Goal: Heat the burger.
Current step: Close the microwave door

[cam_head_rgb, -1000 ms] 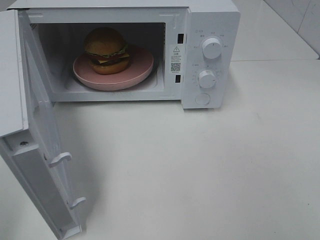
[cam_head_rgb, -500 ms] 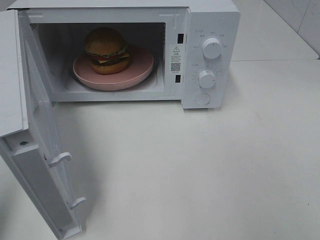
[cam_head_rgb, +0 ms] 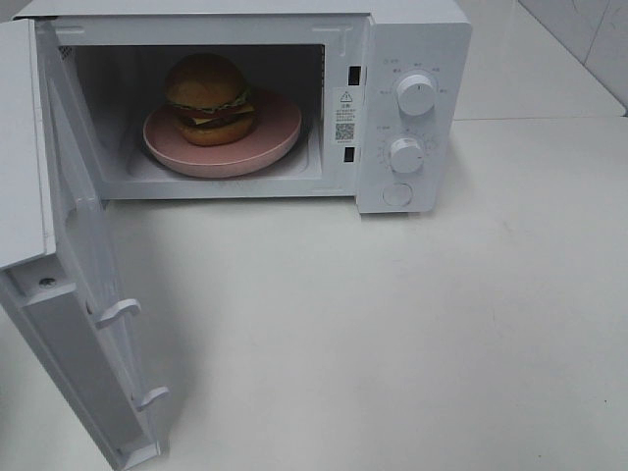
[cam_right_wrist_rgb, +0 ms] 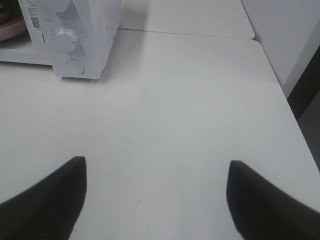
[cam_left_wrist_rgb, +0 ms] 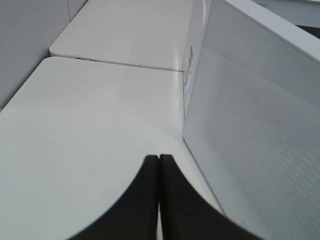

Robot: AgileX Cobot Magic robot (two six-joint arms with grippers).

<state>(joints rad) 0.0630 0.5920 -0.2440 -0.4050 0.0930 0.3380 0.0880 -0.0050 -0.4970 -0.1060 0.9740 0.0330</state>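
Left gripper (cam_left_wrist_rgb: 158, 157) clenched empty, seemingly beside open white microwave door (cam_left_wrist_rgb: 260, 130); right gripper (cam_right_wrist_rgb: 156, 162) spread wide. Glossy golden-bun burger (cam_head_rgb: 208, 98) inside on round pink plate (cam_head_rgb: 280, 137). Push door's outer face steadily, swing fully shut

From my end this reads as a lab bench dressed as a kitchen: a white microwave (cam_head_rgb: 422, 39) holding a burger (cam_head_rgb: 208, 93) on a pink plate (cam_head_rgb: 275, 132) sits on a plain white tabletop (cam_head_rgb: 392, 324), with pale panels (cam_right_wrist_rgb: 285, 30) alongside.
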